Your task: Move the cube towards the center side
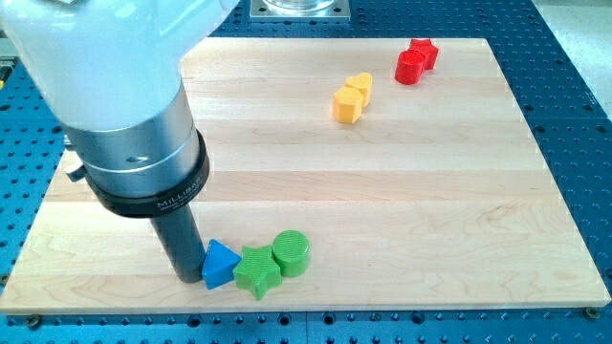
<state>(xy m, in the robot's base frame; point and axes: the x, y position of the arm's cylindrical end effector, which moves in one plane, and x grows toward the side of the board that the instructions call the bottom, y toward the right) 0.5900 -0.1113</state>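
My tip (188,277) rests on the board at the view's bottom left, touching the left side of a blue block (219,264) that looks like a triangular or cube-like piece seen corner-on. A green star block (257,271) touches the blue block's right side. A green cylinder (291,253) sits against the star on its upper right. The three form a row running right from my tip.
A yellow hexagon-like block (348,104) and a yellow heart-like block (360,86) sit together at the upper middle-right. A red cylinder (410,67) and a red star (424,52) sit near the top right. The wooden board (382,191) lies on a blue perforated table (574,96).
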